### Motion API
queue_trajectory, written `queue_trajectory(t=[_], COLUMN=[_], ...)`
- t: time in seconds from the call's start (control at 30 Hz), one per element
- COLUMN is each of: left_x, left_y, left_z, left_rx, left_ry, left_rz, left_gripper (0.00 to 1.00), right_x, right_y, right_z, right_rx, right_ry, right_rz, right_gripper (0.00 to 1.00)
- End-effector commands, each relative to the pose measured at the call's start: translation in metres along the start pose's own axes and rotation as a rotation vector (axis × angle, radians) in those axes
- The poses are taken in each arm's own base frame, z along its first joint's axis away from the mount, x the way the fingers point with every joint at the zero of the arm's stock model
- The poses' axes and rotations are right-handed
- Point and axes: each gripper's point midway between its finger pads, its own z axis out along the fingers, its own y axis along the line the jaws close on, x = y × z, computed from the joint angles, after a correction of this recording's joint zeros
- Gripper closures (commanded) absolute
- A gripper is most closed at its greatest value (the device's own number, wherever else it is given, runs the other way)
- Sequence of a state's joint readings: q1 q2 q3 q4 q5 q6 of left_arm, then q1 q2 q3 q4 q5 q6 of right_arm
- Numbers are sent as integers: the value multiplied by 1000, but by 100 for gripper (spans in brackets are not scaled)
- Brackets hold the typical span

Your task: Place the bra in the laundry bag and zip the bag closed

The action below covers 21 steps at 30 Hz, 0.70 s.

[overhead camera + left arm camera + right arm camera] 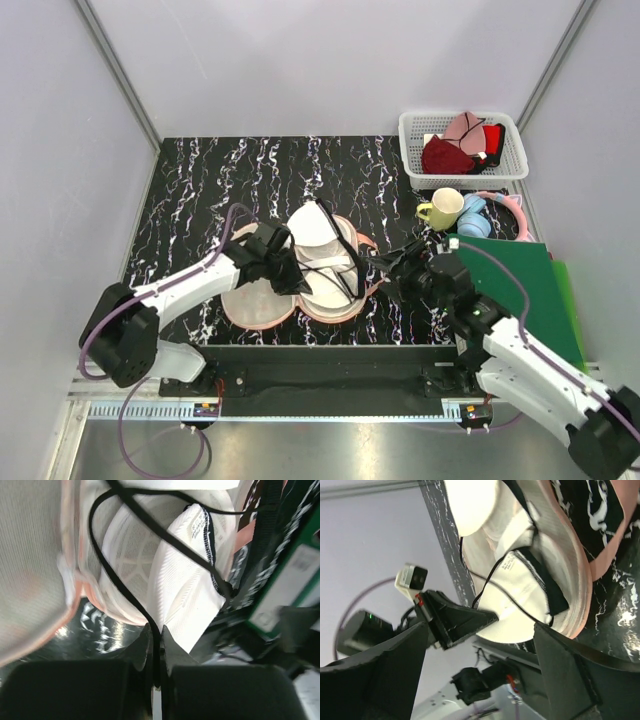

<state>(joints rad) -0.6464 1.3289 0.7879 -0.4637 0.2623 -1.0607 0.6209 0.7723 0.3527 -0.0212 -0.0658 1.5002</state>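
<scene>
The laundry bag (250,300) lies open on the dark marbled table, pale pink lining up. The white bra (312,228) rests on its right lobe, cups partly raised, black straps trailing. My left gripper (297,275) is over the middle of the bag, shut on a thin black bra strap (150,615); the left wrist view shows the padded cup (175,595) just ahead of the gripper (156,647) and the bag lining (30,580) to the left. My right gripper (385,262) is open and empty beside the bag's right edge (572,580), facing the bra (520,580); its jaws (481,630) stand wide apart.
A white plastic basket (505,165) at the back right holds a dark red bra and a pale pink garment. In front of it are a yellow mug (440,208), a blue object (473,222) and a pink hoop (512,205). A green board (520,290) lies at the right.
</scene>
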Motion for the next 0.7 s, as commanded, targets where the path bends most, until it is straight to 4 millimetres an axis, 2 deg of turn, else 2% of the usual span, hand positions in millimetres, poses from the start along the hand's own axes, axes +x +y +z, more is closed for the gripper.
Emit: queue_trajectory(t=[0.0,0.03,0.07,0.2,0.3,0.43,0.53,0.57,0.6,0.67], left_x=[-10,-13,-16,-28,-33,-36,-39,-40,-42,-45], left_y=[1,3,-2,9,18,35,37,38,37,27], left_z=[-6,-6,-6,1,12,25,24,23,19,3], left_rx=[14,16,27,-6,-30,-80,-91,-102,-101,-84], left_ry=[41,40,37,33,51,81,72,62,48,4], left_rz=[438,508,545,686,732,747,753,751,746,749], left_gripper=[100,100,100,100,100,100,87,79,61,44], right_x=[-16,-16,-15,0,8,11,13,16,16,18], right_y=[0,6,-2,-24,-29,-27,-22,-19,-18,-16], right_z=[-34,-38,-40,-33,-23,-8,3,5,10,13], right_rx=[131,130,167,239,281,317,318,304,306,302], right_ry=[-35,-29,-11,118,211,274,311,329,343,361], right_rz=[-421,-449,-463,-504,-560,-589,-618,-623,-635,-641], right_gripper=[6,5,4,6,13,26,39,49,51,57])
